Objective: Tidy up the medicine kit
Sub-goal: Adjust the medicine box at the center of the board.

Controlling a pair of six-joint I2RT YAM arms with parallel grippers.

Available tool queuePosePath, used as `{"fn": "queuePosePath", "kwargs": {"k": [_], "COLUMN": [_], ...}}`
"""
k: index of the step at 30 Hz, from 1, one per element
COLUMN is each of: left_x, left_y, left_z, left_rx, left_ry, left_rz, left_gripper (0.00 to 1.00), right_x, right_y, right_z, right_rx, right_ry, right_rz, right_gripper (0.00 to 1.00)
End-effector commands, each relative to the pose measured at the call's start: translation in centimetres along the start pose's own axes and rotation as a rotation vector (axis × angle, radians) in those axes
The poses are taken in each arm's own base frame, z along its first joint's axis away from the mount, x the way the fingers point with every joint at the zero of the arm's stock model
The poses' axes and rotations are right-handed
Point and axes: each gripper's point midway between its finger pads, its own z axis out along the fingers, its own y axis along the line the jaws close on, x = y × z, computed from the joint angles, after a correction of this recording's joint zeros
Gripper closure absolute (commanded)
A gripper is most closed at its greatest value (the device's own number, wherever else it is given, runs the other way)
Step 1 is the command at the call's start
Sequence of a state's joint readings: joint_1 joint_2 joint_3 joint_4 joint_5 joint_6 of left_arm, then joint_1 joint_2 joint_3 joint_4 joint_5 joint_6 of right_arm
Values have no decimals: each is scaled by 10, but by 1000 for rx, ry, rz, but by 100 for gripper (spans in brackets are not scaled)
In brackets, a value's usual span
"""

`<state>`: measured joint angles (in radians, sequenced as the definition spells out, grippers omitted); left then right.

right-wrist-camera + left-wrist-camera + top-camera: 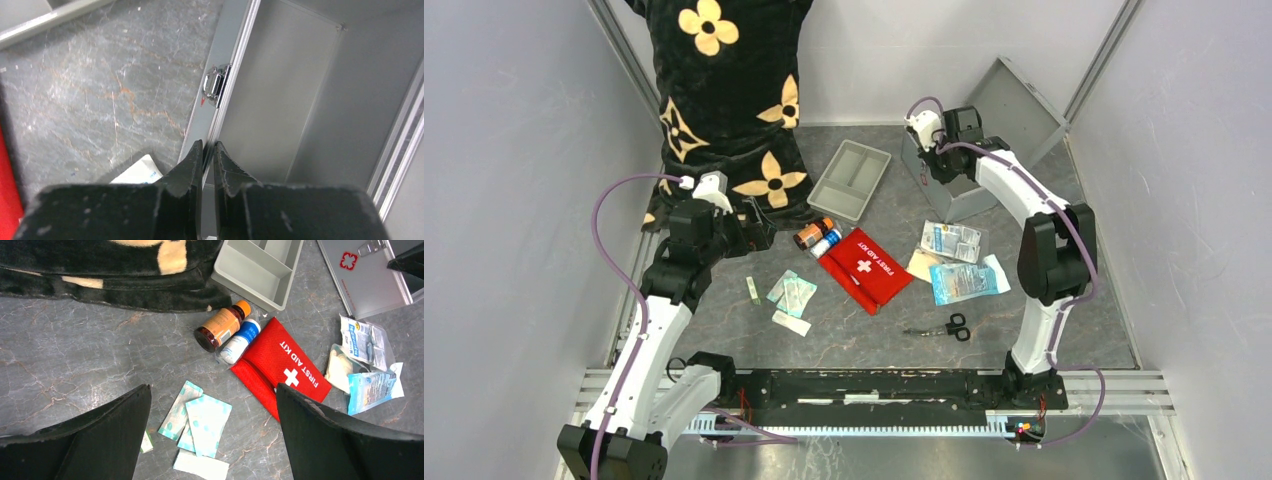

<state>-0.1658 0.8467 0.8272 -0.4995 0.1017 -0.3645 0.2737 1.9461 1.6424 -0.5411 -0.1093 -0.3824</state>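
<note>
Silver-grey metal medicine kit [959, 204], lid [1016, 106] open & tilted back, table's [864, 336] far R.

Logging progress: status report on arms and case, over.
Left gripper open, above blue-white sachets. Right gripper shut on front rim of silver-grey metal case, lid open. Nothing blocking it.

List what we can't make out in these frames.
- medicine kit floor: top view, right arm covers it; right wrist view, frame edge crops it.
- orange bottle label: left wrist view, print too small.
- scissors: top view only, too small for blade detail.
- black blanket: hides whatever lies beneath, top view.
</note>
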Motion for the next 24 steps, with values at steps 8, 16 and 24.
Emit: {"fn": "queuePosePath", "kwargs": {"k": [8, 16, 24], "left_x": [-2, -3, -6], "left_y": [1, 5, 16], "left_z": [2, 1, -3], "left_rx": [-5, -28, -115], "left_ry": [-10, -16, -38], "left_rz": [45, 40, -59], "left_gripper": [0, 0, 0], "right_x": [4, -46, -34], "right_y": [6, -6, 50], "right_z": [-43, -96, -130], "right_rx": [12, 116, 175], "right_ry": [-63, -261, -328], "right_rz": [-165, 23, 193], "right_gripper": [74, 42, 35]}}
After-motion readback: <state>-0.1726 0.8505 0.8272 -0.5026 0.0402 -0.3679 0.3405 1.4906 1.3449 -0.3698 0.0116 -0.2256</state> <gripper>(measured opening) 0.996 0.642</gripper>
